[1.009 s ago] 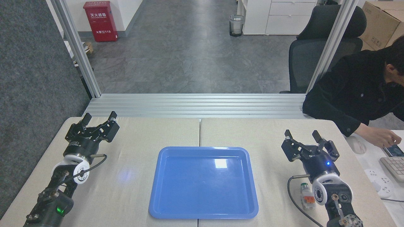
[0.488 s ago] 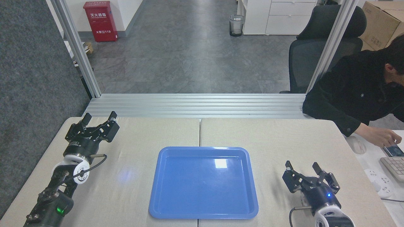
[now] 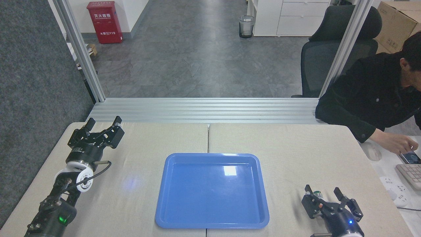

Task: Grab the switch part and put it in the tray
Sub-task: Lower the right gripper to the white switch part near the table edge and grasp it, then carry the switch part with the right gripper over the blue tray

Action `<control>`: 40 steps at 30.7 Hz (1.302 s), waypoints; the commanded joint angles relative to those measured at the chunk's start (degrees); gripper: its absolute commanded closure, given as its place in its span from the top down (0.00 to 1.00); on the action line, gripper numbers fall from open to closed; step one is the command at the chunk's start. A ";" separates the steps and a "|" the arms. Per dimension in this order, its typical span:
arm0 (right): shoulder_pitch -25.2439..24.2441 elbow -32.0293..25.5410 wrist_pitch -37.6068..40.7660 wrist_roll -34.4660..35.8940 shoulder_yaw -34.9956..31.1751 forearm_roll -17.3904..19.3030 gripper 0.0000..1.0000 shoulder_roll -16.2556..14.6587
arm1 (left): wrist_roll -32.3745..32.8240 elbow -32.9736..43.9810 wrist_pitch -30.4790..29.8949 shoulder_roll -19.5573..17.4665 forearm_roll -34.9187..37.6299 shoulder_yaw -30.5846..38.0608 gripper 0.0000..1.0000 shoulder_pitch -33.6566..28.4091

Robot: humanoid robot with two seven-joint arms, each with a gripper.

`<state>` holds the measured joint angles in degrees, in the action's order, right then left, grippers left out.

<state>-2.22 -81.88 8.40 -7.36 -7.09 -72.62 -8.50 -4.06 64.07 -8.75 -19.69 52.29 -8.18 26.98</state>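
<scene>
The blue tray [image 3: 167, 210] lies flat in the middle of the table with nothing in it. At the table's front right, my right gripper [image 3: 323, 192] stands open. The switch part [image 3: 317, 194] shows only as a green cap and silver collar, close against the inner side of the left finger; the rest of it is hidden under the gripper. My left gripper [image 3: 103, 121] is open at the back left of the table, far from both, with nothing between its fingers.
A person in a black jacket [image 3: 368, 98] leans over a side desk at the right, one hand [image 3: 396, 144] on a phone next to a keyboard [image 3: 411, 174] and a mouse [image 3: 371, 152]. An office chair [image 3: 329, 49] stands behind the table.
My right gripper has drawn back toward the front edge of the table, still open, and now stands over the switch part. The left arm and the tray have not moved.
</scene>
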 commanded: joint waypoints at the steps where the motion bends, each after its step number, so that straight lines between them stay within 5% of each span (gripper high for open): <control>1: -1.65 2.25 -0.05 0.16 -2.40 -2.09 0.96 -0.03 | 0.02 0.00 0.05 0.00 0.00 0.00 1.00 0.00; 8: -2.35 5.07 0.21 0.25 -1.61 -2.09 0.86 1.03 | 0.02 0.00 0.05 0.00 0.00 0.00 1.00 0.00; 13: -2.36 5.07 0.47 0.07 -0.30 -2.09 0.48 1.03 | 0.02 0.00 0.05 0.00 0.00 0.00 1.00 0.00; 22: -2.44 5.07 2.06 0.07 0.23 -2.00 0.00 1.64 | 0.02 0.00 0.05 0.00 0.00 0.00 1.00 0.09; 27: -0.78 4.80 1.97 0.07 -0.12 -1.21 0.00 0.86 | 0.02 0.00 0.05 0.00 0.00 0.00 1.00 0.00; 35: 11.25 1.73 1.97 -2.55 0.67 -0.59 0.00 1.11 | 0.02 0.00 0.05 0.00 0.00 0.00 1.00 0.00; 40: 17.58 -0.03 1.53 -5.47 8.03 -0.59 0.00 2.43 | 0.02 0.00 0.05 0.00 0.00 0.00 1.00 0.00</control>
<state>5.26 -78.87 10.34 -10.85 -6.43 -73.55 -7.53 -4.06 64.07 -8.72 -19.69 52.30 -8.17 27.01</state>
